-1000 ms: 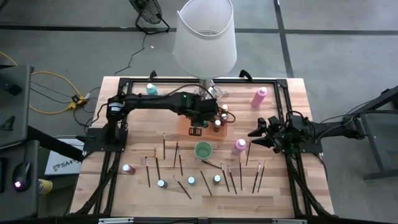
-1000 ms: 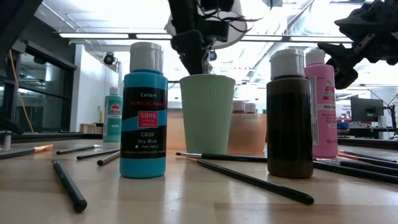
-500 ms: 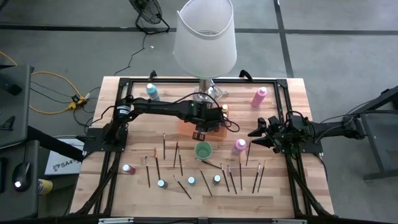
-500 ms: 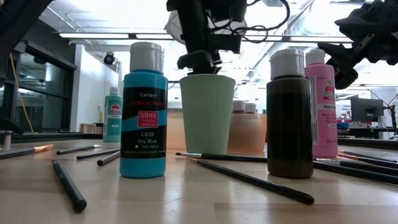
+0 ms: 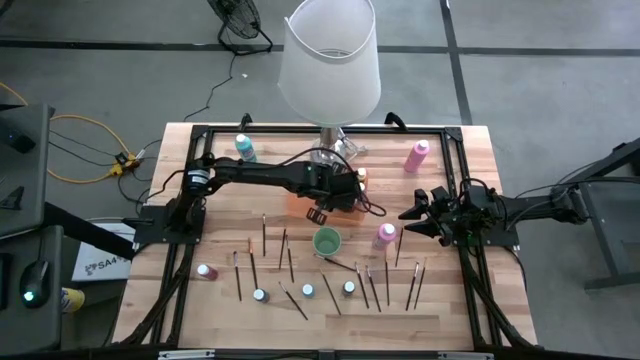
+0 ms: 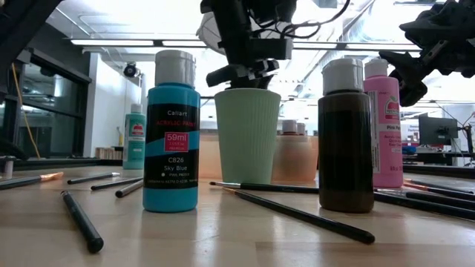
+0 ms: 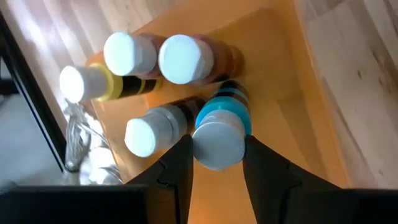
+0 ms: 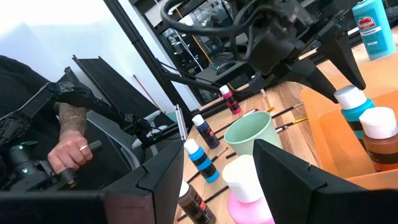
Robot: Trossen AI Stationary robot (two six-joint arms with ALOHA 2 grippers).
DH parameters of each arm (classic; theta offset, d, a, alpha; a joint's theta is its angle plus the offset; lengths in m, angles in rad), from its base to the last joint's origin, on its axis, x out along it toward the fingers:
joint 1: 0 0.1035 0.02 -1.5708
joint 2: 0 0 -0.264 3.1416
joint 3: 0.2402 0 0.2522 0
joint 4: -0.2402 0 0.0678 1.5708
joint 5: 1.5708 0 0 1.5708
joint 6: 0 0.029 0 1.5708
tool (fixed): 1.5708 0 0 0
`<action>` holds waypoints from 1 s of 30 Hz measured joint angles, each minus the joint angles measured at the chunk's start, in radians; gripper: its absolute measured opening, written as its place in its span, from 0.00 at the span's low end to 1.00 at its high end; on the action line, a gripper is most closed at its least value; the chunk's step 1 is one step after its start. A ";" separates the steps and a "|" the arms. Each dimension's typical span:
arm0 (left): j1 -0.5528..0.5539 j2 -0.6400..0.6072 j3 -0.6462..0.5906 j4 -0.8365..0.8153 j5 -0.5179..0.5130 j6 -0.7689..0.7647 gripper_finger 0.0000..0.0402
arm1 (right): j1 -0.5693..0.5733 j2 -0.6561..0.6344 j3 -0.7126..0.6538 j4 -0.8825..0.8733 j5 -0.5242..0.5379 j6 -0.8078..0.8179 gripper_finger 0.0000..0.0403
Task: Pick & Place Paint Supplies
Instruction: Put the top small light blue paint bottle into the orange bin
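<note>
Blue-bodied bottle (image 7: 219, 134) gripped by left gripper (image 7: 216, 163) over orange tray (image 7: 292, 106).

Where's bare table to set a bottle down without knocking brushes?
Bare wood lies between the teal bottle and the orange tray, and around the pink bottle at the far right corner. The near strip is crowded: brushes and small bottles flank the green cup. The left gripper holds a bottle over the tray.

Wood table (image 5: 480, 300): brushes (image 5: 264, 235), bottles (image 5: 416, 155), cup (image 5: 326, 241), tray (image 5: 297, 205).
</note>
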 joint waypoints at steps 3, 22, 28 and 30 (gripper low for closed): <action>0.000 0.000 0.000 0.008 0.000 0.057 0.28 | 0.000 0.000 0.000 0.000 0.000 0.000 0.47; -0.008 0.032 0.000 0.045 0.090 0.185 0.31 | 0.000 0.000 0.000 0.000 0.000 0.000 0.47; -0.008 0.032 0.000 0.039 0.075 0.182 0.31 | 0.000 0.000 0.000 0.000 0.000 0.000 0.47; -0.008 0.032 0.000 0.038 0.076 0.181 0.31 | 0.000 0.000 0.000 0.000 0.000 0.000 0.47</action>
